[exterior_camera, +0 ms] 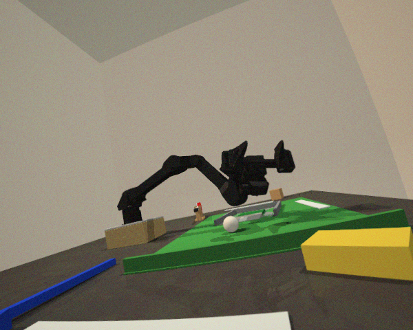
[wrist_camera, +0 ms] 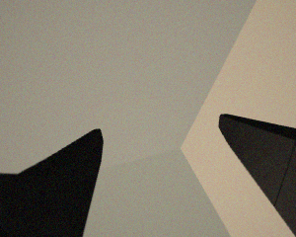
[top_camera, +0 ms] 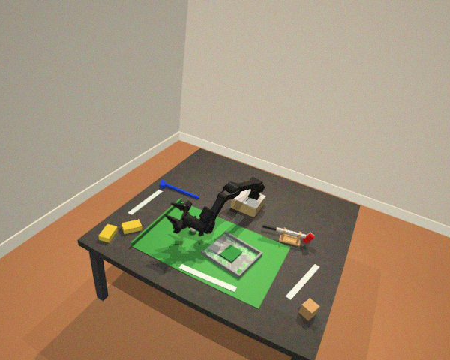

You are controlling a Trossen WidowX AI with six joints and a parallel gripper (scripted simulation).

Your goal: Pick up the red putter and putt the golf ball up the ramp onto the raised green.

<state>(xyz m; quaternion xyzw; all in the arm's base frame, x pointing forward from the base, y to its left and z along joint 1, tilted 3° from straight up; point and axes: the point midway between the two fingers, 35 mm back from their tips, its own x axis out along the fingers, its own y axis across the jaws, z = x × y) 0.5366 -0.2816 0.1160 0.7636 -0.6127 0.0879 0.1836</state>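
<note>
Beige walls meet behind the dark table [top_camera: 325,217] [exterior_camera: 199,284]; right of centre in the top view, the red-headed putter [top_camera: 291,232] points its head rightward, shaft running left; the gripper [top_camera: 169,211] [exterior_camera: 263,142] [wrist_camera: 161,127] gapes wide.

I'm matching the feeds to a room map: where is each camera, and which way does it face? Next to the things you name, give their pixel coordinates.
Top: high off the table's side, facing down at the putting mat [top_camera: 269,271]; whole arm shows.
Exterior: low by the blue club [top_camera: 182,191] [exterior_camera: 62,287], looking across the mat; arm and gripper [top_camera: 170,211] [exterior_camera: 263,141] [wrist_camera: 161,127] show.
Wrist: on the arm, facing walls; only fingers show.
</note>
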